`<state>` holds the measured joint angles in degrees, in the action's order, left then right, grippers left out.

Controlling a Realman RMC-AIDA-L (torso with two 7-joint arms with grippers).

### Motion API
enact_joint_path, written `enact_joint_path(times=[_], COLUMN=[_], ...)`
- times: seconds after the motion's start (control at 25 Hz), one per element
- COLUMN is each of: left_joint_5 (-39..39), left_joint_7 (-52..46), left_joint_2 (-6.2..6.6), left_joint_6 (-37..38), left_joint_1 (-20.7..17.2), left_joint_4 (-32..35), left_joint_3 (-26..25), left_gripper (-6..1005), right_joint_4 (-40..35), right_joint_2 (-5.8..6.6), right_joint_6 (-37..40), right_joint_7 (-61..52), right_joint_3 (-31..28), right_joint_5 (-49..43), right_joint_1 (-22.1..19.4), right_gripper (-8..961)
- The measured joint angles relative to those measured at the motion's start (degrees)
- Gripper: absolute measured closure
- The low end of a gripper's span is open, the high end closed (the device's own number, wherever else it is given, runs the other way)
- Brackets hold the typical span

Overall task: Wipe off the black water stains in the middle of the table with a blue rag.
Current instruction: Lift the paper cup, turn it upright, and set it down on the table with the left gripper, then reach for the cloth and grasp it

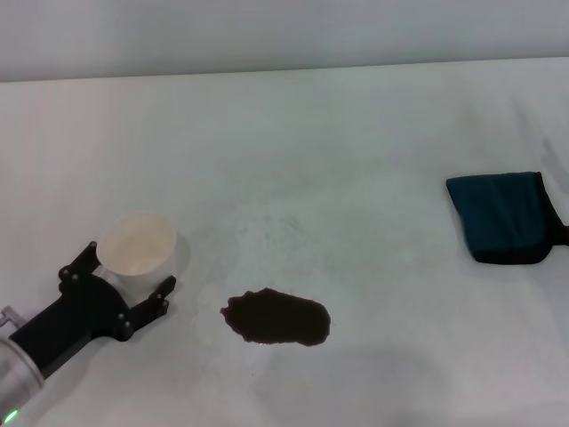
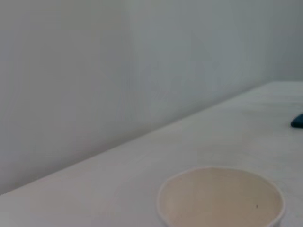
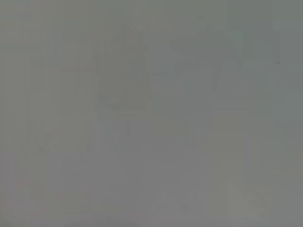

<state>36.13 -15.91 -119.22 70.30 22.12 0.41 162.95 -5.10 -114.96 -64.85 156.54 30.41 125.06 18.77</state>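
The black water stains (image 1: 276, 318) form one dark oval blotch on the white table (image 1: 338, 178), near its front middle. The blue rag (image 1: 503, 217) lies flat at the right side, far from the blotch; a sliver of it shows in the left wrist view (image 2: 298, 121). My left gripper (image 1: 124, 272) is at the front left, left of the blotch, its black fingers (image 1: 163, 291) spread on either side of an upright cream-white paper cup (image 1: 135, 245), apart from its sides. The right gripper is out of view; the right wrist view shows only plain grey.
The paper cup's open mouth fills the lower part of the left wrist view (image 2: 221, 198). A pale wall (image 1: 267, 31) runs behind the table's far edge. Bare table surface lies between the blotch and the rag.
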Motion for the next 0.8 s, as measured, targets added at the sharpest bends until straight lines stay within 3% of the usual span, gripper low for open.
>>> enact_joint_path(times=[0.52,0.8], left_joint_5=[8.47,9.37], left_joint_7=[4.81,5.57], left_joint_2=[-0.12,-0.10], left_joint_6=[6.70,7.24], left_joint_1=[-10.88,-13.16], left_joint_4=[1.69,2.99], left_joint_3=[0.00,-0.06], left_gripper=[122,120], right_joint_4=[-1.50,-3.65], right_joint_2=[0.14,0.26], right_joint_6=[-0.98,-1.46], right_joint_7=[-1.93,-5.36], right_joint_3=[2.64,5.25], right_joint_5=[-0.35,-0.53], right_joint_1=[-0.71,-1.59], right_gripper=[98,99])
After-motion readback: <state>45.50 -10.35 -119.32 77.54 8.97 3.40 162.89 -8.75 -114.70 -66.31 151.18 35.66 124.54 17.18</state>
